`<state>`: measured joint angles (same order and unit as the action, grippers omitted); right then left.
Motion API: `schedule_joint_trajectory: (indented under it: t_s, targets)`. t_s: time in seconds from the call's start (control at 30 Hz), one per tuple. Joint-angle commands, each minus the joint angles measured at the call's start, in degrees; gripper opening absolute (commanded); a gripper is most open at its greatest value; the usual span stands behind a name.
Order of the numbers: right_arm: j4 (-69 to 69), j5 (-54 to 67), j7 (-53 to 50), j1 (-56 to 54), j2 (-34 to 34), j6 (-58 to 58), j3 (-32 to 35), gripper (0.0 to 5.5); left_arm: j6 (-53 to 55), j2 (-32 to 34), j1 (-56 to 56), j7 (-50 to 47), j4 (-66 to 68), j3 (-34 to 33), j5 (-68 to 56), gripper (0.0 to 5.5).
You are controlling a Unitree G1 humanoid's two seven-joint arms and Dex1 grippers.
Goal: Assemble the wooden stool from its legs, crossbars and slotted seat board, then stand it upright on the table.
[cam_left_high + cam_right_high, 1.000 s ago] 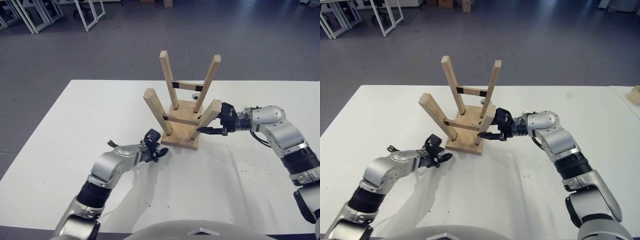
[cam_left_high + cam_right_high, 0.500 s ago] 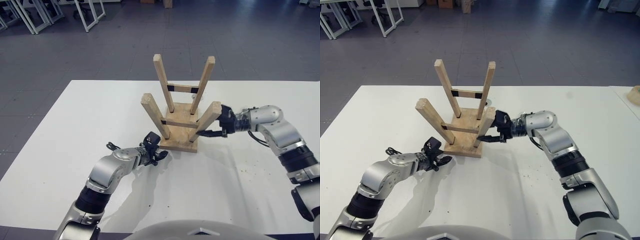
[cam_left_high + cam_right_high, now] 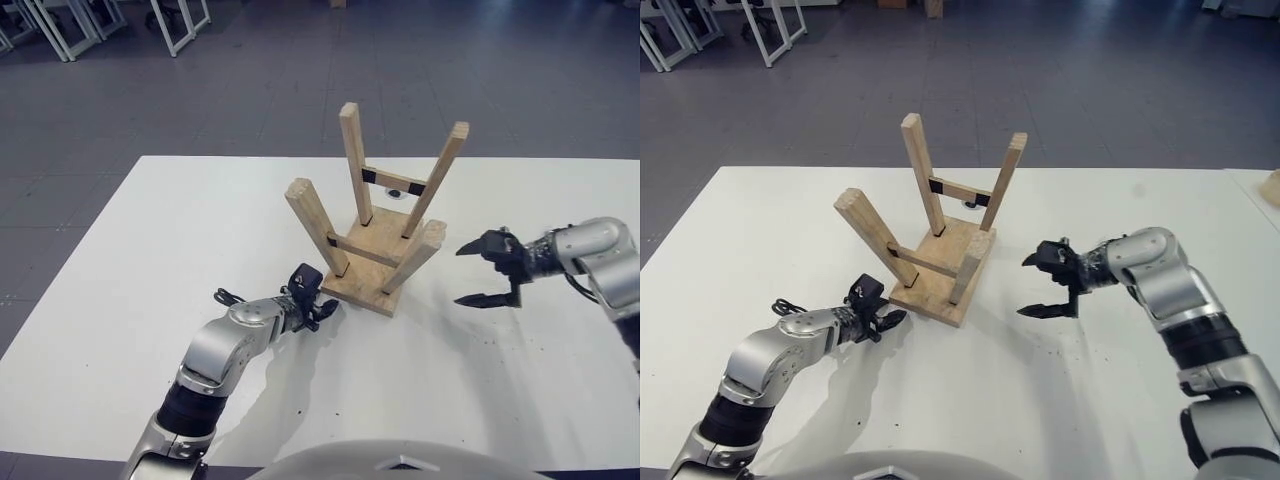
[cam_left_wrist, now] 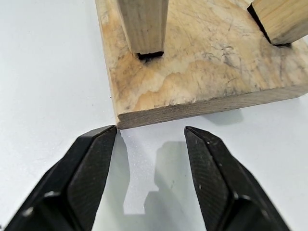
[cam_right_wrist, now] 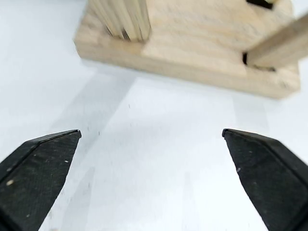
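Left eye view, from left to right: the left gripper [image 3: 322, 308] sits low over the white table [image 3: 150, 260], its jaws parted a moderate way and holding nothing. The left wrist view shows one of its fingers [image 4: 94, 163] just beside the near corner of the seat board [image 4: 202, 62]. Mid-table stands the stool [image 3: 375, 230], upside down, with the seat board flat on the tabletop and turned at an angle. Its four legs [image 3: 357, 165] point upward and splay outward, joined in pairs by two crossbars [image 3: 365, 252]. Right of it, apart from the nearest leg, the right gripper [image 3: 460, 275] hangs just above the table with its jaws spread wide and empty.
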<state>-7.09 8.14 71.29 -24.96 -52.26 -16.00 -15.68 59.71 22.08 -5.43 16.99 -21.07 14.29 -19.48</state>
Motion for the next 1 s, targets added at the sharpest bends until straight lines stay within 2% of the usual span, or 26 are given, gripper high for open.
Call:
schedule_joint_trajectory:
  t_s: [0.03,0.13,0.2,0.27,0.37,0.47,0.63,0.67,0.77,0.9,1.0]
  targets:
    - [20.16,14.33,-19.66,3.65,10.83,-19.21,18.14,5.16,1.67,-0.03,1.9,-0.18,0.99,0.06,0.64,2.61]
    - [37.8,26.58,-41.49,4.53,25.21,-32.96,28.66,4.51,1.69,-0.01,3.31,-0.53,0.19,-0.83,0.79,2.61]
    - [45.89,35.85,-55.53,2.3,33.29,-39.07,32.59,4.51,1.86,0.0,4.16,-0.71,-0.34,-1.15,0.76,2.61]
    - [51.1,45.86,-66.55,-1.0,38.91,-42.67,31.88,4.51,1.84,-0.1,4.73,-0.93,-0.51,-1.45,0.83,2.61]
    - [53.54,56.28,-75.9,-2.74,43.58,-45.8,25.49,4.51,1.56,-0.58,4.33,-1.16,0.09,-1.35,1.21,2.61]
    - [54.35,58.14,-82.23,-2.9,44.89,-45.33,22.02,4.51,1.36,-1.1,3.14,-1.04,0.89,-0.95,1.53,2.61]
    - [50.15,56.94,-88.43,-19.92,43.61,-31.41,30.77,4.51,1.38,-1.31,3.95,-1.05,0.63,-0.93,1.81,2.61]
    - [50.23,58.35,-89.12,-18.86,42.89,-31.63,30.46,4.51,1.42,-1.28,3.95,-0.98,0.67,-0.99,1.86,2.61]
    - [52.62,62.08,-89.65,-4.89,39.54,-38.55,23.34,4.51,1.62,-1.07,3.71,-0.76,0.63,-1.18,1.9,2.61]
    - [53.91,54.72,-86.59,16.86,35.86,-40.66,12.28,4.51,1.78,-1.17,2.94,-0.59,0.96,-0.89,2.02,2.61]
    - [53.47,51.66,-86.12,17.33,37.37,-36.61,10.73,4.51,2.14,-1.67,2.91,-0.88,0.67,-0.86,2.06,2.61]
